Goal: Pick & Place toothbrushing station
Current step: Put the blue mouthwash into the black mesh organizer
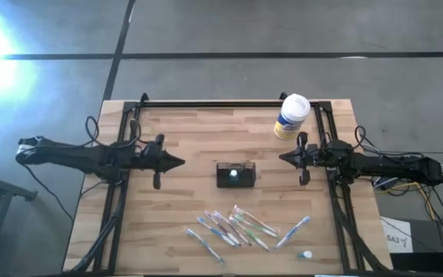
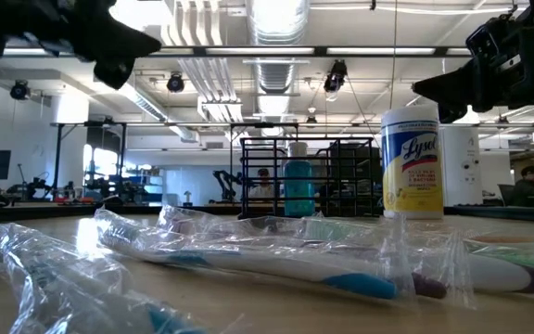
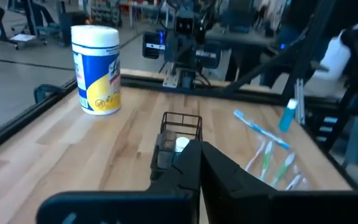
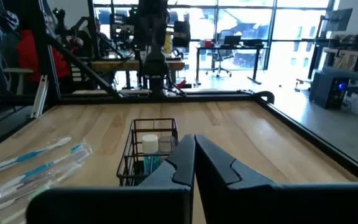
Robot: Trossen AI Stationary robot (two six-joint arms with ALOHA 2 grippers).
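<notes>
You are looking at a wooden surface with the task barely begun, by the look of it: the toothbrushing station, a small black wire caddy, stands upright at the middle of the surface, untouched and apart from both arms. Inside it you can make out a white-capped item and something teal; what they are is hard to tell.

The left claw hovers to the station's left, its fingers pressed together on nothing. The right claw hovers to the station's right, also pressed together and empty. Each points inward at the station from its own side. The grasp, the lift and the placing all seem to be ahead of you.

Counts, as far as you can see:
- one station
- one white-and-yellow Lysol wipes canister, upright near the far right corner
- a loose heap of wrapped toothbrushes on the near side; roughly eight, though they overlap too much for an exact count
- one small white-and-teal object near the front right edge, too small to name
</notes>
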